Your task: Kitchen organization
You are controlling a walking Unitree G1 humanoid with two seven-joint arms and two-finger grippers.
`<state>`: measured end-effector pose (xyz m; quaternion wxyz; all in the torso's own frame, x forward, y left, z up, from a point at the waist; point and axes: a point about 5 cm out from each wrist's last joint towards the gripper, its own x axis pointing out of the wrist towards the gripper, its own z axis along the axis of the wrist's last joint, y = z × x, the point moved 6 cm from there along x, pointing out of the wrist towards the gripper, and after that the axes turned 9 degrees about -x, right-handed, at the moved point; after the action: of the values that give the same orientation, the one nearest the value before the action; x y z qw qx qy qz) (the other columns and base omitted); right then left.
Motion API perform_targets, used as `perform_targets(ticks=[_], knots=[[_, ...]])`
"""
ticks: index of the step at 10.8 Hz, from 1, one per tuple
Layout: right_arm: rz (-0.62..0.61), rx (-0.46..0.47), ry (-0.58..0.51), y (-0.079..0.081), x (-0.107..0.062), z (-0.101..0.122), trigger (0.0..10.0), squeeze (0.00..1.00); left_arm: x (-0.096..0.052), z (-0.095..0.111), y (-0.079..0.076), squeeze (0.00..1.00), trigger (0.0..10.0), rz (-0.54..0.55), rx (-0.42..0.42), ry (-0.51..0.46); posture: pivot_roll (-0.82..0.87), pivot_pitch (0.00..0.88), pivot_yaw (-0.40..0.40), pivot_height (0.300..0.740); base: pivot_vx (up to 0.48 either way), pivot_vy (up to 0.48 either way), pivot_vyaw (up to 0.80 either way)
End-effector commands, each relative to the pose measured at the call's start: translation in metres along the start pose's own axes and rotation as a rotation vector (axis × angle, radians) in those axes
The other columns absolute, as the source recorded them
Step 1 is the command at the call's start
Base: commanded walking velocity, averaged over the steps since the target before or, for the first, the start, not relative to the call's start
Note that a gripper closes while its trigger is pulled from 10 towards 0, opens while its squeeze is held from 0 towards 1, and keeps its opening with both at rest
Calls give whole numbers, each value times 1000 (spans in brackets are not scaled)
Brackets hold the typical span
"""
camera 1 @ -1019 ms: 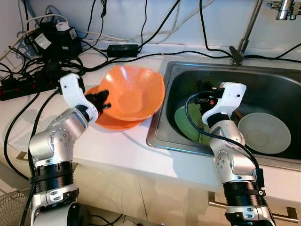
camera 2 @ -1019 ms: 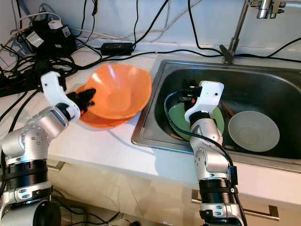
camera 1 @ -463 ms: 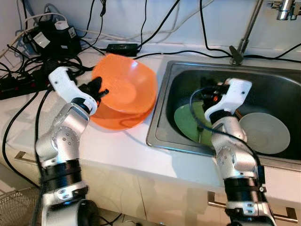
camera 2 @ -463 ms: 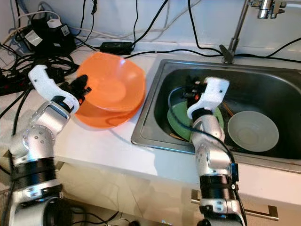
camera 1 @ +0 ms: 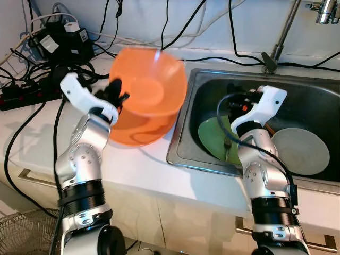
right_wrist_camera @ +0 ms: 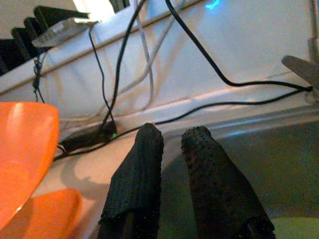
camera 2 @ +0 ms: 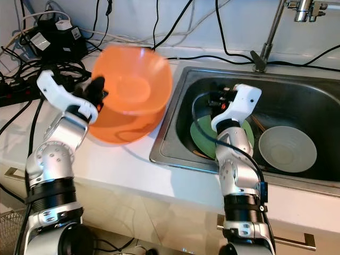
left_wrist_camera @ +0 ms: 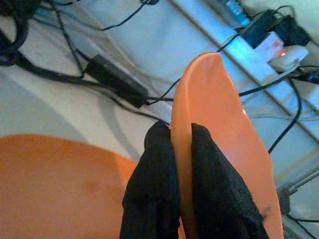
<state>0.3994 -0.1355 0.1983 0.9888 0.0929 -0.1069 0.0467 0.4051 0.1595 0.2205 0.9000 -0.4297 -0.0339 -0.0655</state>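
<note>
- L gripper point(left_wrist_camera: 182, 144) pinches rim of orange bowl point(camera 1: 151, 79), glossy, tilted up, lifted above 2nd orange bowl point(camera 1: 141, 127) on counter point(camera 1: 133, 164), left of sink point(camera 1: 319, 101).
- R gripper point(right_wrist_camera: 172, 142) over sink, fingers narrow gap, holding nothing.

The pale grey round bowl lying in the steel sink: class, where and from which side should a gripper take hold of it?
Grip the pale grey bowl by its thin raised rim, coming from above: it sits upright and open in the steel sink, so one finger could probably slip inside.

Bright even light; raised orange bowl point(camera 1: 147, 87) motion-blurred; wrist views soft.
</note>
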Motion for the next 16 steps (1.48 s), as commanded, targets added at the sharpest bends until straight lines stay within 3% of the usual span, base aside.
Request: perform_targets(ticks=[1, 3, 4, 5, 6, 7, 8, 11, 14, 16], knots=[[13, 38, -11, 3, 3, 6, 10000, 1000, 4, 10, -23, 0, 10000, -78, 41, -46, 50, 0, 81, 740, 0, 0, 0], [29, 109, -26, 6, 5, 15, 10000, 1000, 6, -3, -34, 0, 10000, -120, 60, -12, 43, 0, 87, 740, 0, 0, 0], [48, 166, -25, 8, 7, 20, 10000, 0, 8, -13, -40, 0, 10000, -143, 95, 18, 38, 0, 91, 740, 0, 0, 0], [104, 218, -27, 14, 8, 26, 10000, 765, 8, -21, -49, 0, 10000, -182, 105, 37, 31, 0, 96, 740, 0, 0, 0], [107, 211, -16, 14, 8, 25, 10000, 1000, 9, -25, -51, 0, 10000, -191, 107, 45, 30, 0, 96, 740, 0, 0, 0], [120, 237, 5, 16, 8, 23, 10000, 1000, 11, -32, -56, 0, 10000, -209, 116, 62, 30, 0, 98, 740, 0, 0, 0], [153, 261, 22, 21, 7, 22, 10000, 0, 11, -36, -60, 0, 10000, -224, 114, 69, 25, 0, 101, 740, 0, 0, 0], [166, 245, 39, 22, 6, 20, 10000, 0, 12, -34, -64, 0, 10000, -240, 110, 52, 28, 0, 97, 740, 0, 0, 0], [157, 236, 68, 23, 4, 13, 10000, 0, 11, -18, -72, 0, 10000, -274, 75, -20, 43, 0, 86, 740, 0, 0, 0], [161, 244, 84, 24, 4, 8, 10000, 0, 9, -22, -76, 0, 10000, -298, 69, -3, 47, 0, 83, 740, 0, 0, 0]])
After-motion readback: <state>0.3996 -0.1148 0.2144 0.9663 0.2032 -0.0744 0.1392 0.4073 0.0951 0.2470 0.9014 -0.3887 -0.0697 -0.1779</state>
